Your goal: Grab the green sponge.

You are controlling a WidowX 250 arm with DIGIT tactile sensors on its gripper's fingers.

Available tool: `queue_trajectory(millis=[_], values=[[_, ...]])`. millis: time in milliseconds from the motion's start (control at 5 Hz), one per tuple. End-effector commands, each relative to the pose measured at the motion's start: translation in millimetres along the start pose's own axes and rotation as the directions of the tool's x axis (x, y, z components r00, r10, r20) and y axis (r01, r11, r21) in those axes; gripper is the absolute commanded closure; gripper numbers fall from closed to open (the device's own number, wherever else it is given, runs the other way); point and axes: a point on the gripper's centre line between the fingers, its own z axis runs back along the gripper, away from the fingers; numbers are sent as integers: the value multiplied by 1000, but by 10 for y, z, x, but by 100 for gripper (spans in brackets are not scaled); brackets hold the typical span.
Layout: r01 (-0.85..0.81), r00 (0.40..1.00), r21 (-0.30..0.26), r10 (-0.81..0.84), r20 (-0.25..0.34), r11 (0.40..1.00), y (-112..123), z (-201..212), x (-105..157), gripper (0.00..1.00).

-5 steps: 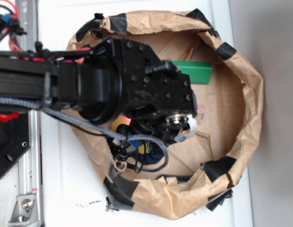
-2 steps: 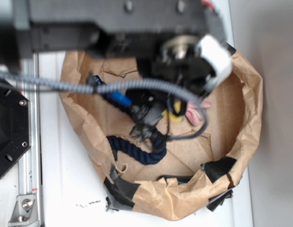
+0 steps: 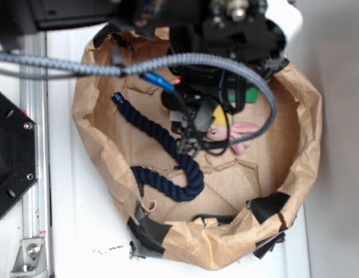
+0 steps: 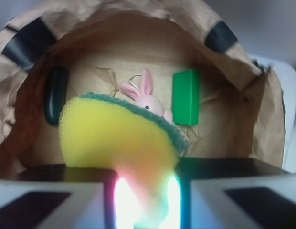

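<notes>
Green sponge pinched between my fingers, inside the paper ring.

The green sponge (image 4: 120, 139) sits clamped in my fingers (image 4: 86, 200), its yellow foam bulging up and left, the dark green layer along its top edge. Behind it lie the pink bunny (image 4: 144, 98), the green block (image 4: 185, 97) and a dark oval object (image 4: 56, 93). The crumpled paper wall (image 3: 310, 124) encloses all sides; open floor remains toward the right. Since a moment ago the navy rope (image 3: 168, 156) shows more fully.

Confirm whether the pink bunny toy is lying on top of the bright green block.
No: in the wrist view the pink bunny toy sits left of the green block, apart.
</notes>
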Motion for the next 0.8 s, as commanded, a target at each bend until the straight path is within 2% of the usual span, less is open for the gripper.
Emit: queue_trajectory(millis=[0,400,600], values=[[-183,979,-4,183,94,983,-126,4,-13,100],[-161,981,-1,161,110,987,-118,-11,-28,100],[-161,982,9,159,97,987,-133,-51,-24,100]])
